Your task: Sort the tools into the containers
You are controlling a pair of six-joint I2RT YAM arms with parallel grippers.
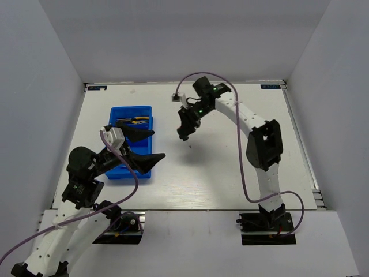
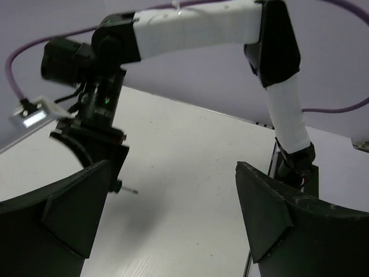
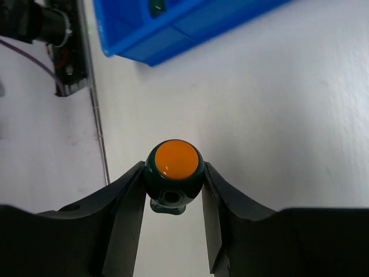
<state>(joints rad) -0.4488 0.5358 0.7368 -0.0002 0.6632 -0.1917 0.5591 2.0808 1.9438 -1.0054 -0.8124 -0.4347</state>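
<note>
My right gripper is shut on a stubby green-handled screwdriver with an orange cap and holds it above the table. In the top view this gripper hangs just right of the blue tray. The tray holds yellow-handled pliers. A corner of the tray shows in the right wrist view. My left gripper is open and empty over the tray's right side. In the left wrist view it faces the right gripper, with the screwdriver's shaft poking out below. Other tools are hidden.
The right arm arches over the table's right half. Purple cables loop off both arms. White walls enclose the table on three sides. The right arm's base shows in the left wrist view.
</note>
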